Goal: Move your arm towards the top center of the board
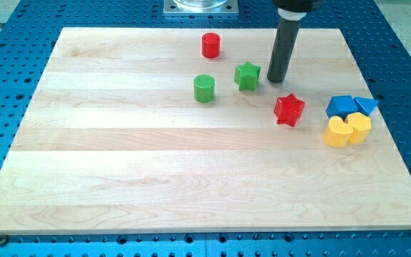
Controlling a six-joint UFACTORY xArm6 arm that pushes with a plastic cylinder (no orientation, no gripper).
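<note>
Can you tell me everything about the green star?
The green star is a small, chunky star-shaped block, plain green and smooth like painted wood or plastic. It lies flat on the wooden board, right of the green cylinder and just left of my tip, with a small gap. Nothing touches it.

My wooden worktop (120,164) carries a red cylinder (210,45), green cylinder (204,88), green star (247,76) and red star (289,109). At the view's right, clustered together, lie a blue block (342,106), a blue triangle (366,106) and two yellow blocks (337,132) (359,126).
</note>
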